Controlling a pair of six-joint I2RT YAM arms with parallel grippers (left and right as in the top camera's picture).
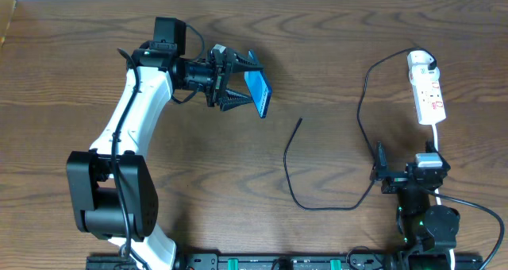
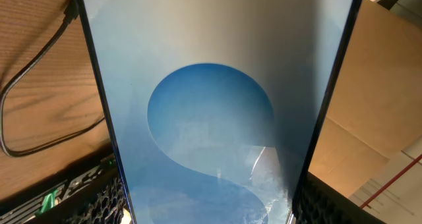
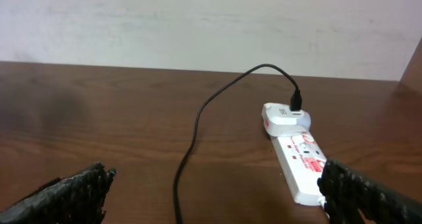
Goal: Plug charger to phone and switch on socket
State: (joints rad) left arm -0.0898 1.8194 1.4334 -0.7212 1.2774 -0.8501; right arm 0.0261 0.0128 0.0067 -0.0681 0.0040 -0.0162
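left gripper (image 1: 248, 81) pinching slim rectangular smartphone with light blue screen (image 1: 259, 93) by its edges, tilted over brown wooden table (image 1: 79, 79). right gripper (image 3: 215, 174) spread wide, empty, near narrow white power strip (image 1: 431, 99). thin black charger cable (image 1: 361, 103): white adapter (image 1: 421, 61) sits in the strip, plug tip (image 1: 299, 121) loose on table, apart from phone.

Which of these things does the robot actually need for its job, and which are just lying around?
Needed: slim blue-screened smartphone; thin black charger cable with white adapter; narrow white power strip.
Just there: brown cardboard in the background; dark wooden table.
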